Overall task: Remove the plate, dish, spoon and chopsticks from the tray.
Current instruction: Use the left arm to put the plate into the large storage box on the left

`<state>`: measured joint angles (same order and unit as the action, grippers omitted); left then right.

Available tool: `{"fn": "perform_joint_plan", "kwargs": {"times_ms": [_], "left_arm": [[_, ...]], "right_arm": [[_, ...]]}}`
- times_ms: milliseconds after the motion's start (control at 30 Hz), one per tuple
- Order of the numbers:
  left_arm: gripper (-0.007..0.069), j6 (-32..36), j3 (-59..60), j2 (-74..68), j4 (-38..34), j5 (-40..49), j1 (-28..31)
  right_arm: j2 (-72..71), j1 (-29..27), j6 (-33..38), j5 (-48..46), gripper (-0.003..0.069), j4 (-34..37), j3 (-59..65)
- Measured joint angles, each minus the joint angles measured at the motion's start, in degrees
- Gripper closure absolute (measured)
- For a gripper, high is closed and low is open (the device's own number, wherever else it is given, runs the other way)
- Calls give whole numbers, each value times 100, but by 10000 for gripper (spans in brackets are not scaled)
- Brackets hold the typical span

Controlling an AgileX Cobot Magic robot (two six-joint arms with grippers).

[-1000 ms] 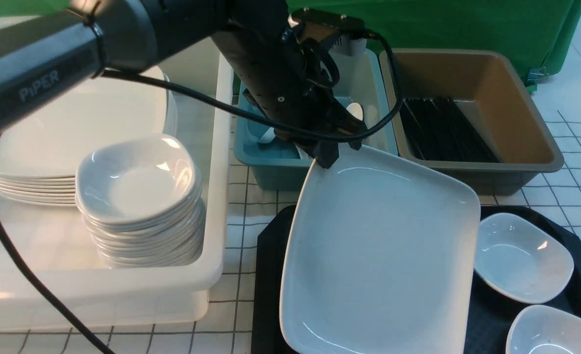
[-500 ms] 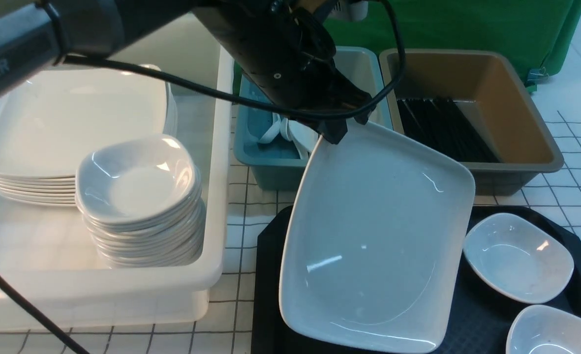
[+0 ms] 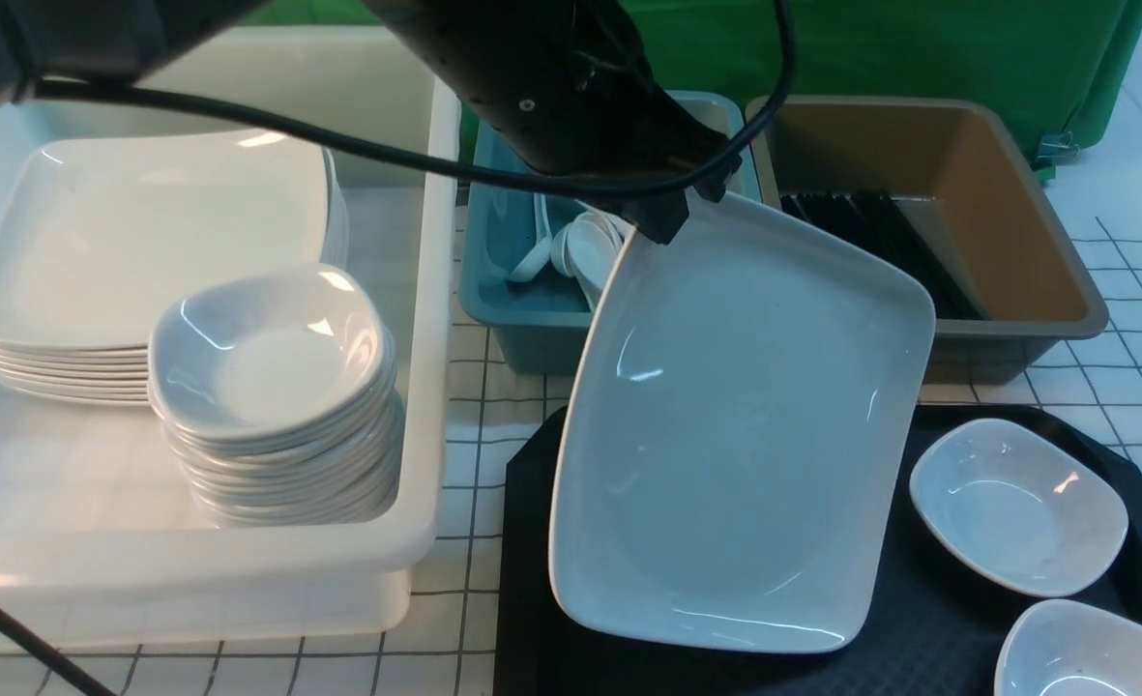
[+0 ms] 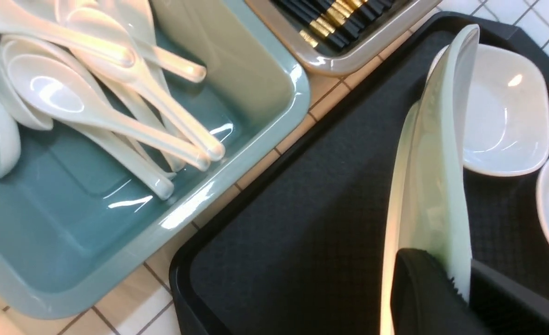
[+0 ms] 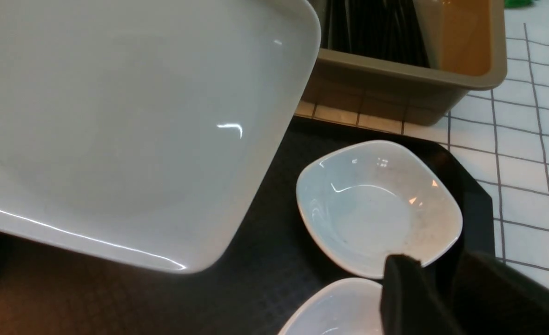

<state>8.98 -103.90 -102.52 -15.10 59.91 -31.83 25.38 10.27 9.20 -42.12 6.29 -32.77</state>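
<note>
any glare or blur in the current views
Front view: glare streaks on the held plate, glossy highlight on the near bowl stack; left wrist view: bright reflections on the teal bin's rim; right wrist view: the right gripper's fingers look soft and out of focus, the bowl beside them sharper.

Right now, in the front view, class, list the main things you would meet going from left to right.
Stack of square plates → stack of small bowls → teal bin of spoons → large plate gripped by the left gripper → brown bin of chopsticks
</note>
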Motion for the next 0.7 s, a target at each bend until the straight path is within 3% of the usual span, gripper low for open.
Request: {"fn": "perform_joint_plan", "kwargs": {"times_ms": [367,700], "left_arm": [[609,-40,7,391,-55,-185,108],[609,-154,11,881,-579,-444,1066]], "right_arm": [[0,0,0,0,478,0,0],[0,0,0,1,469,0,0]]}}
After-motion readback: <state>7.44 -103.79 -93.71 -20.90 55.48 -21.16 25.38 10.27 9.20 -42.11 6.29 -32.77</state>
